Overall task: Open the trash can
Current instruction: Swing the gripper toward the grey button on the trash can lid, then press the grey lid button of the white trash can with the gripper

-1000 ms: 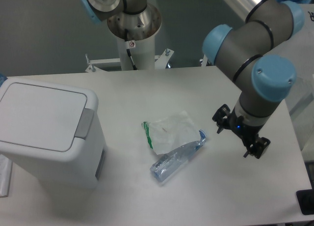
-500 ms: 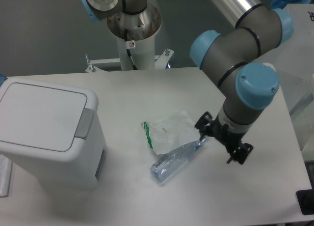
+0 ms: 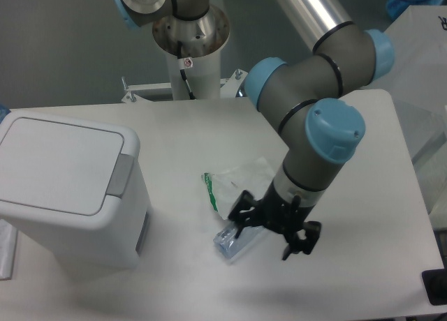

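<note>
The trash can (image 3: 66, 188) is a large white bin at the table's left, with its flat lid (image 3: 59, 164) down and a grey push-button strip (image 3: 120, 174) on its right side. My gripper (image 3: 274, 232) hangs high over the table's middle, well right of the can and apart from it. It is above the near end of a clear plastic bottle (image 3: 232, 240). The gripper's fingers are in view, and they are wide open.
A crumpled clear bag with a green strip (image 3: 234, 183) lies beside the bottle. The arm's base column (image 3: 188, 56) stands at the back. A black object (image 3: 434, 286) sits at the bottom right corner. A clear item (image 3: 5, 248) lies left of the can.
The arm has swung left from the table's right side to the middle. The gripper now hangs over the bottle. The trash can lid has stayed down.
</note>
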Controlling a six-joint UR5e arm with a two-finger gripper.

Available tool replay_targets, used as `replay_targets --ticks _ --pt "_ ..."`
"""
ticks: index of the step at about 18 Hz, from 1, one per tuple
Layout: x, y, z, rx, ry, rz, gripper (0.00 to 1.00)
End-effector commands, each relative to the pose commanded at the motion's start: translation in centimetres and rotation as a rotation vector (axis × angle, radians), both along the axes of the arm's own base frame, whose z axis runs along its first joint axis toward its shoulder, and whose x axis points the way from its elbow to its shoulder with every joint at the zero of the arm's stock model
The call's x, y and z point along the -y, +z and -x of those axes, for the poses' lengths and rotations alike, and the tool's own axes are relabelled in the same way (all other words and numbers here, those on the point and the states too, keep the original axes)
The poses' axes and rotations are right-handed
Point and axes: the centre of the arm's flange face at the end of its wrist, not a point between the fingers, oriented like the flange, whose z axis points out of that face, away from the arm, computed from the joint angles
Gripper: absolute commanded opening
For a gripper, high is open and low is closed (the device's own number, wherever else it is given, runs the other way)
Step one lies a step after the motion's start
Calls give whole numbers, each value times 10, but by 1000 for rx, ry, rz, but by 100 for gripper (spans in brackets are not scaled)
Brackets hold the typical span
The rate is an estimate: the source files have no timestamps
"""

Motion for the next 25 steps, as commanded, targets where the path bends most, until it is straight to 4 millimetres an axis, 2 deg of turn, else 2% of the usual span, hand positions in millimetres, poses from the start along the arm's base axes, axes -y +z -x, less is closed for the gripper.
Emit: replay_targets --ticks 4,7,11,14,18,22,25 --pt "-21 -2 -37 105 -28 -73 100" --pt "-13 23 -59 167 -24 -146 100" --pt "8 49 -56 188 43 -170 100" --pt "14 63 -67 245 55 -223 100" --pt "32 73 -94 253 55 -226 100" --pt "43 85 -111 246 44 -242 100" --pt "48 77 -117 240 37 -244 100"
